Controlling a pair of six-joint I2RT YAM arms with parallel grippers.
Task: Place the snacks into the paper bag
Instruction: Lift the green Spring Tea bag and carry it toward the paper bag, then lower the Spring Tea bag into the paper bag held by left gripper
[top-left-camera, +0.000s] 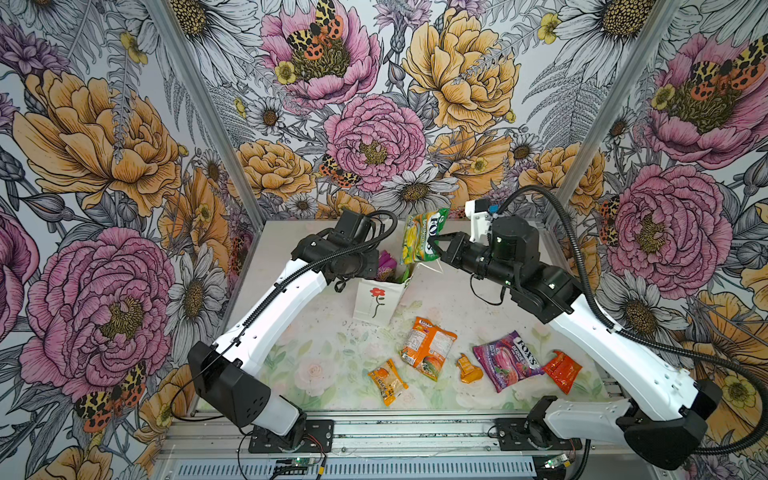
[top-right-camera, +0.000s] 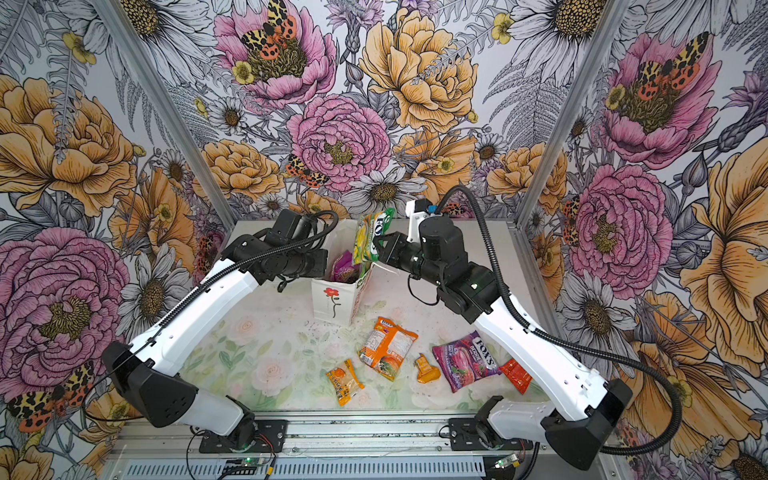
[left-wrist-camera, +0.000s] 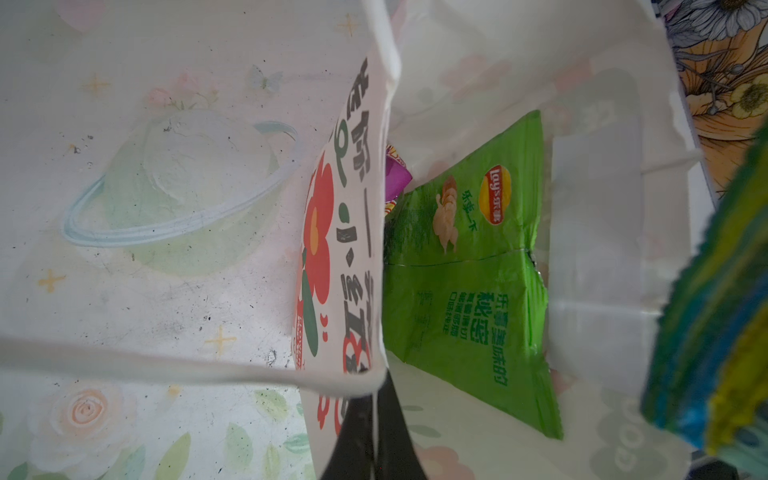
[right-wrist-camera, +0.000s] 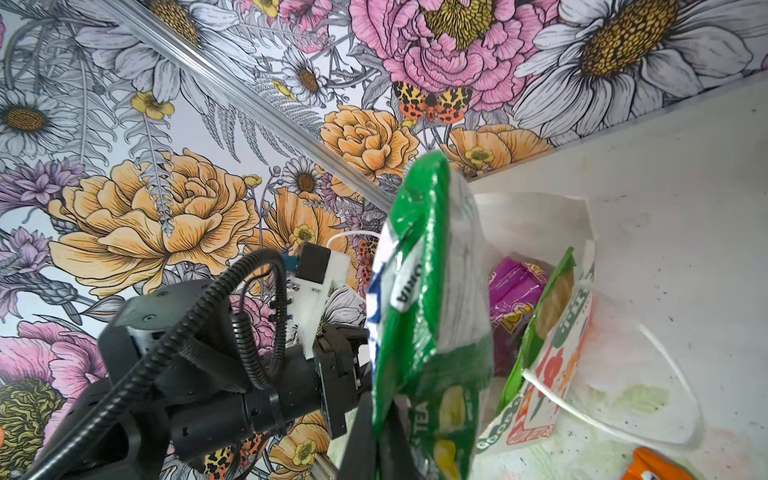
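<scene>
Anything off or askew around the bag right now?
Nothing spilled or torn. The bag stands, its rim pinched by the left gripper; the right gripper holds the green Fox's pack at its mouth. One small orange sachet looks crumpled.

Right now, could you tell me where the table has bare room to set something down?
Bare: the front-left patch between the left arm and the small orange sachet. Crowded: front right, from the orange pack past the purple Fox's bag to the red sachet.

Right end effector (top-right-camera: 377, 248) holds green packet (top-right-camera: 370, 226) over paper bag (top-right-camera: 322, 309).
</scene>
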